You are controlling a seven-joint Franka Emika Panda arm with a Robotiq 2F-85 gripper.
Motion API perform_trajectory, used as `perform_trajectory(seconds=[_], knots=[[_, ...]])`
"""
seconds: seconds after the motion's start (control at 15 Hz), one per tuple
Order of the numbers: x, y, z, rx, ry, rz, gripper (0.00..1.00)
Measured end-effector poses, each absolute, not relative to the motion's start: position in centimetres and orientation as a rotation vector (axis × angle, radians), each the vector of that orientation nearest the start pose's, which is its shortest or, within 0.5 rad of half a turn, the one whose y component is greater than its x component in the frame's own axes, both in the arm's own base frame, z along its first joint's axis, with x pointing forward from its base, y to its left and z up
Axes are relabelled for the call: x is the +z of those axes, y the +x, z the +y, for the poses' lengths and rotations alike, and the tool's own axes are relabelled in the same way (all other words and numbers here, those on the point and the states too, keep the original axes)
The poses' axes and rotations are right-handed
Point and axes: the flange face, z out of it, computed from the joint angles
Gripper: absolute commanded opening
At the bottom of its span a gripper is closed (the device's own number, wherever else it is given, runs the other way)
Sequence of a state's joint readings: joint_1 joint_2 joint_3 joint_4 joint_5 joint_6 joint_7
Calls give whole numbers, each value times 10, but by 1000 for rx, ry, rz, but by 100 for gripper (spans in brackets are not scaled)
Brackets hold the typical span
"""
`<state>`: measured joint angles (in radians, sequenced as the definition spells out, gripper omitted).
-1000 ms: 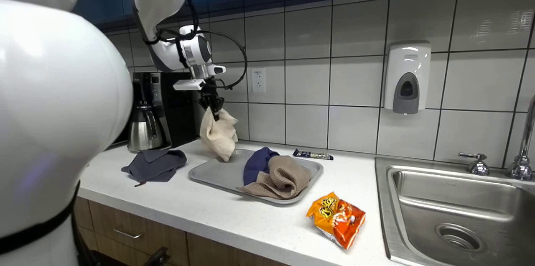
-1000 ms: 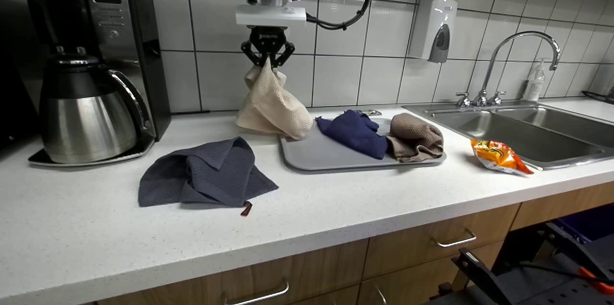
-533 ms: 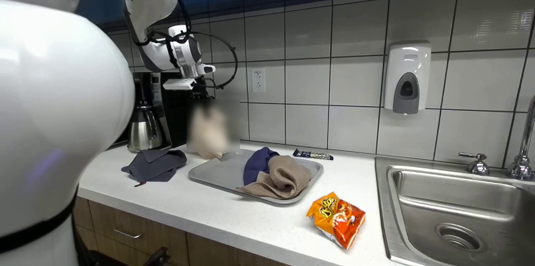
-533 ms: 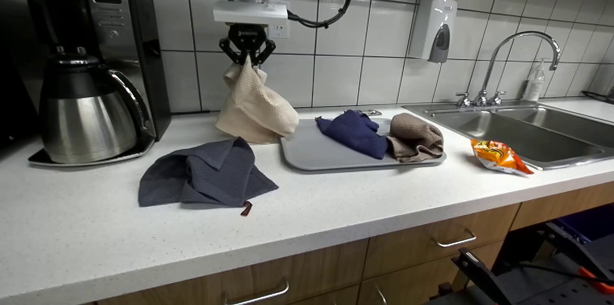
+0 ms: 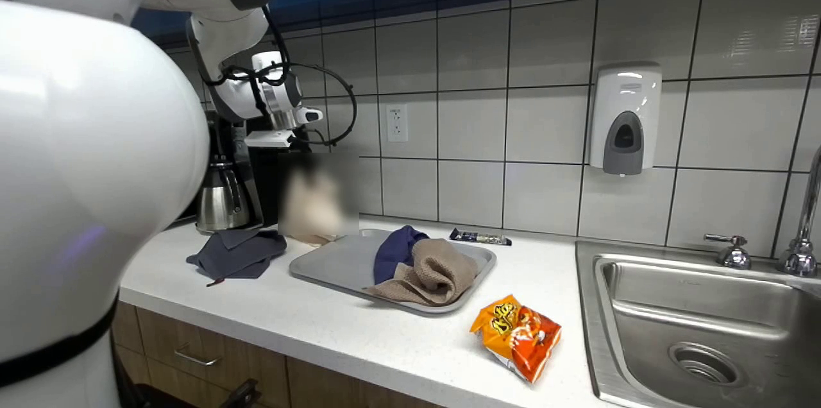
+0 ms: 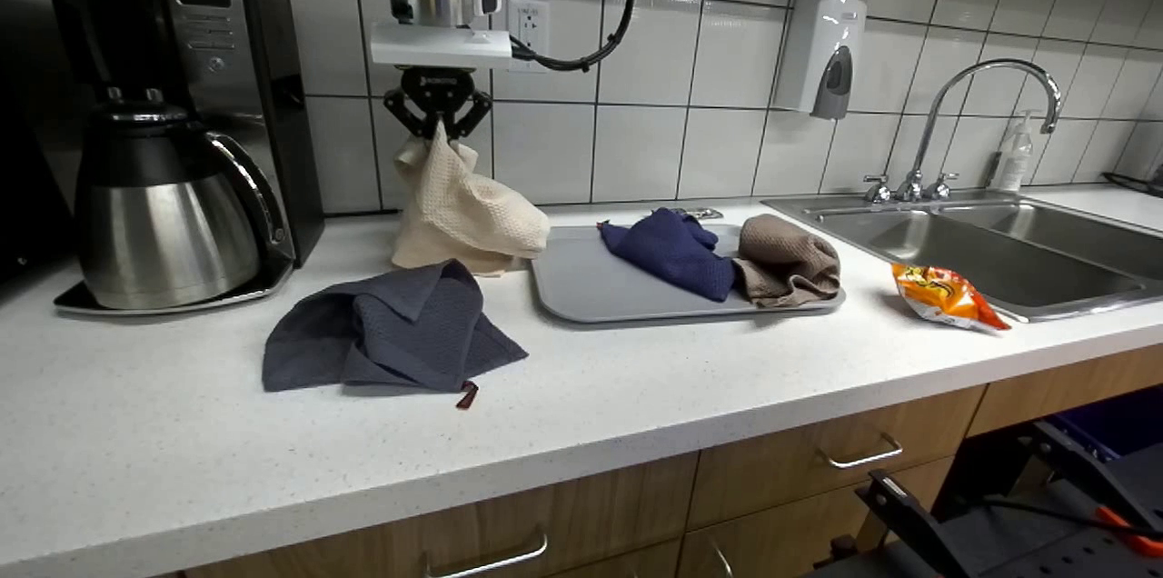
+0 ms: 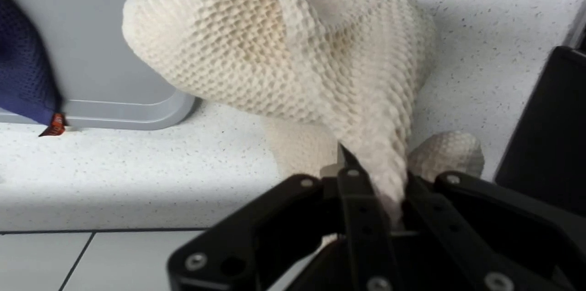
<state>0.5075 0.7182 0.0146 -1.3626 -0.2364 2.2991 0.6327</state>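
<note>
**Cream cloth, one, hanging from its pinched peak**

My gripper: a single one, its fingers closed on the cream cloth, pinching a gathered fold that the wrist view shows running between them.

Cream cloth: waffle weave, directly below my fingertips. Long axis drops from the pinch, then slants toward the tray and away from the coffee maker. In the wrist view the bulky free end overhangs the tray's edge; the remainder hangs over the counter just beside it. Whether the hem touches either, I cannot tell; an exterior view is blurred there.

Tray: grey, flat on the counter. Bears a navy cloth, bunched, and a brown cloth, also bunched, at the end toward the sink; the two touch.

Dark cloth: crumpled on the counter, apart from the tray, near the coffee maker.

Coffee maker: black and steel, upright, on the opposite side of my hand from the tray.

Snack bag: orange, lying between tray and sink.

Tube: on the counter, just beside the tray.
</note>
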Motion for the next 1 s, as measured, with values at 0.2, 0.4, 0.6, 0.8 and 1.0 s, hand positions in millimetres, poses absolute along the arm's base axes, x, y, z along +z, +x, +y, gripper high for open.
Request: perform_trajectory(seconds=[0.2,0.4,0.6,0.8,1.0], knots=[[303,663,373,-433,-3154,-36,1],[295,667,374,-417,-3164,-35,1],[291,671,376,-411,-3169,-35,30],[292,674,377,-416,-3169,-37,52],[295,676,376,-427,-3167,-34,73]])
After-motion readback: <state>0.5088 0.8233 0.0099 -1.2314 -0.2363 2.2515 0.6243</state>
